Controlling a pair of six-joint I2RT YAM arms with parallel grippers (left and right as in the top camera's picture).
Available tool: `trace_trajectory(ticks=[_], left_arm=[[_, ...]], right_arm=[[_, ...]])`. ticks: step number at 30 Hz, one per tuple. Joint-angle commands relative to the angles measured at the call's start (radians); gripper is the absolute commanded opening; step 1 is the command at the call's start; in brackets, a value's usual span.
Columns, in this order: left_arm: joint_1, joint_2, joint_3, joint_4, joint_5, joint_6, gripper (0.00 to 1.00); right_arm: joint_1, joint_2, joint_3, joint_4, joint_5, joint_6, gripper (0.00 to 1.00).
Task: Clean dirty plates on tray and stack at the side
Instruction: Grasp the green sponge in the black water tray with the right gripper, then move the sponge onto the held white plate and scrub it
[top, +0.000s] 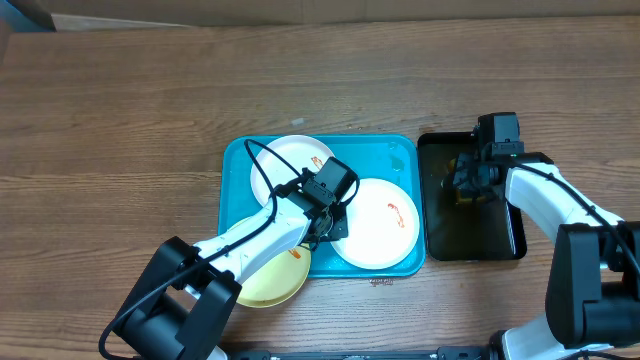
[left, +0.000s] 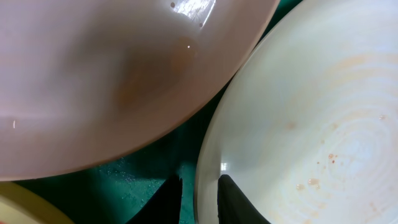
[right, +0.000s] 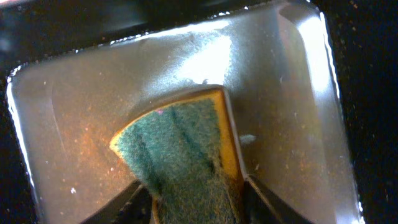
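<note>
On the turquoise tray (top: 235, 160) lie two white plates, one at the back left (top: 285, 160) and one at the right (top: 385, 225). A pale yellow plate (top: 275, 280) hangs over the tray's front left edge. My left gripper (top: 323, 222) is at the right plate's left rim. In the left wrist view its narrowly parted jaws straddle that rim (left: 205, 186), and green tray shows between the left finger (left: 169, 202) and the plate (left: 311, 124). My right gripper (right: 198, 202) is over the black tray (right: 292, 93), closing on a green and yellow sponge (right: 180, 143).
The narrow black tray (top: 500, 235) stands right of the turquoise one, touching it. Bare wooden table (top: 120, 110) lies to the left and behind. The back white plate (left: 124, 62) and a corner of the yellow plate (left: 18, 208) crowd the left gripper.
</note>
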Motion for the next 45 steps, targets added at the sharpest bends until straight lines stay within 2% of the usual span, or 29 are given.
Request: trace_trajectory(ticks=[1, 4, 9, 14, 16, 18, 22, 34, 37, 41, 45], left_arm=[[0.006, 0.012, -0.008, 0.002, 0.004, 0.011, 0.23], [0.006, 0.012, -0.008, 0.001, 0.004, 0.011, 0.24], [0.006, 0.012, -0.008, 0.001, 0.004, 0.011, 0.25], [0.006, 0.012, -0.008, 0.001, 0.004, 0.011, 0.27], [0.006, 0.012, -0.008, 0.001, 0.004, 0.011, 0.25], [0.006, 0.012, -0.008, 0.002, 0.004, 0.011, 0.23], [0.006, 0.012, -0.008, 0.002, 0.004, 0.010, 0.04], [0.006, 0.011, -0.008, 0.001, 0.004, 0.010, 0.04], [0.017, 0.011, -0.008, -0.001, 0.005, 0.005, 0.04], [0.037, 0.011, -0.008, -0.003, 0.027, -0.002, 0.04], [0.039, 0.011, -0.008, -0.008, 0.031, -0.002, 0.04]], right_arm=[[0.003, 0.003, -0.010, -0.006, 0.001, -0.001, 0.43], [0.003, 0.003, -0.010, -0.021, 0.001, -0.001, 0.40], [0.003, 0.003, -0.010, -0.021, 0.000, -0.001, 0.19], [0.003, -0.009, 0.013, -0.050, -0.025, -0.001, 0.17], [0.003, -0.029, 0.040, -0.084, -0.025, -0.001, 0.04], [0.003, -0.049, 0.066, -0.116, -0.025, -0.002, 0.04], [0.003, -0.093, 0.123, -0.199, -0.025, -0.001, 0.04], [0.034, -0.131, 0.162, -0.349, -0.014, 0.087, 0.04], [0.081, -0.131, 0.162, -0.353, 0.080, 0.128, 0.04], [0.169, -0.131, 0.162, -0.392, 0.300, 0.152, 0.04], [0.227, -0.131, 0.162, -0.386, 0.330, 0.157, 0.04]])
